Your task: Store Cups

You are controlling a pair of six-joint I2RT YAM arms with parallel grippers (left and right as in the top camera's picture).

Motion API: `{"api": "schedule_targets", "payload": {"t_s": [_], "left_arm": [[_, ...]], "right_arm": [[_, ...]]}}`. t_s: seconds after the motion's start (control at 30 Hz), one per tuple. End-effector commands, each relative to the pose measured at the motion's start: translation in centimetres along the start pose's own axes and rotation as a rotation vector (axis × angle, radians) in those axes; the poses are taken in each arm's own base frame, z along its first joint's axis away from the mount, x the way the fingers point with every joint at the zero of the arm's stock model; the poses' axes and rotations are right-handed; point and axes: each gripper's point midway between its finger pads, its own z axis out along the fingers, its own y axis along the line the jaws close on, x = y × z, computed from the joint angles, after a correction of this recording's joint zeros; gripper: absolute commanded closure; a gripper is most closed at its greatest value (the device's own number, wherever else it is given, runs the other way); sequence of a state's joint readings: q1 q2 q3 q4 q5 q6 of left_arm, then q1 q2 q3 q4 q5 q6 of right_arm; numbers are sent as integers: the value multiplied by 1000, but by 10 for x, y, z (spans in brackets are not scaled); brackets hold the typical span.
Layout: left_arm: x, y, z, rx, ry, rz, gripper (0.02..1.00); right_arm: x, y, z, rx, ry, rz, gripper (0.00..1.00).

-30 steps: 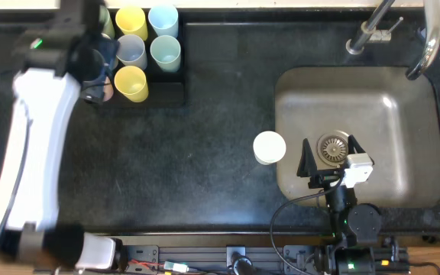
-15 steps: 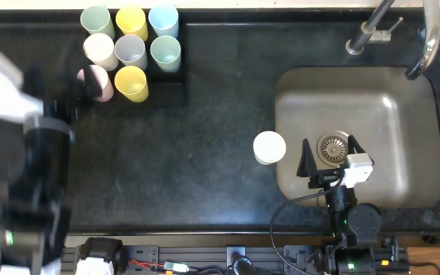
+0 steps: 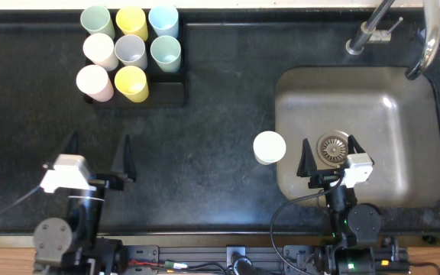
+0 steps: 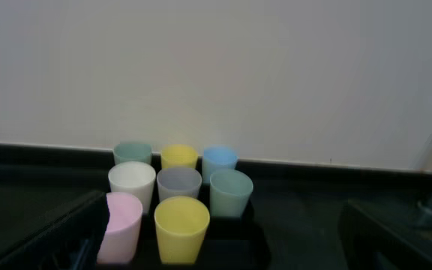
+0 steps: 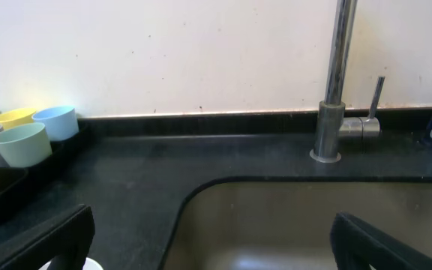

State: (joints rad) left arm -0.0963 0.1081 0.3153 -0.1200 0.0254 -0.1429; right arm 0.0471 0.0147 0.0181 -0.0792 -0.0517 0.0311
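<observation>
Cups (image 3: 131, 52) sit racked far ahead of our left pincer (image 3: 98, 150), now pulled back, jaws apart and empty; one white cup (image 3: 269, 147) waits beside our spread right pincer (image 3: 328, 156).

Eight upright cups (image 3: 131, 51), white cup (image 3: 269, 147) apart

The left arm's fingers (image 3: 127, 156) withdraw from the cup tray (image 3: 170, 95) toward the counter's near edge, spread wide, uncovering the pink cup (image 3: 94, 82).

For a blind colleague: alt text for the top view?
Eight pastel cups cluster at a black tray, upper left of a dark counter; one white cup stands beside the sink. Left pincer and right pincer sit open below.
</observation>
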Motion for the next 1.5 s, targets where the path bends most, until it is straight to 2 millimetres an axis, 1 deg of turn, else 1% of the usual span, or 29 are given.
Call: {"api": "schedule_targets", "payload": {"t_s": [0.03, 0.1, 0.13, 0.17, 0.23, 0.27, 0.3, 1.5], "left_arm": [[26, -3, 0, 47, -54, 49, 18], [47, 0, 5, 47, -53, 49, 18], [54, 1, 7, 46, -47, 48, 18], [71, 3, 9, 46, -25, 47, 18], [92, 7, 8, 33, 68, 47, 18], [99, 7, 8, 30, 96, 46, 18], [117, 9, 6, 25, 171, 53, 18], [117, 10, 6, 21, 169, 57, 18]], "right_arm": [[3, -1, 0, 1, -3, 7, 5], [3, -1, 0, 1, -3, 7, 3], [3, -1, 0, 1, -3, 7, 3], [3, -1, 0, 1, -3, 7, 5], [3, -1, 0, 0, -3, 7, 3], [3, -1, 0, 1, -3, 7, 5], [3, -1, 0, 1, -3, 7, 3], [3, -1, 0, 1, -3, 7, 5]]}}
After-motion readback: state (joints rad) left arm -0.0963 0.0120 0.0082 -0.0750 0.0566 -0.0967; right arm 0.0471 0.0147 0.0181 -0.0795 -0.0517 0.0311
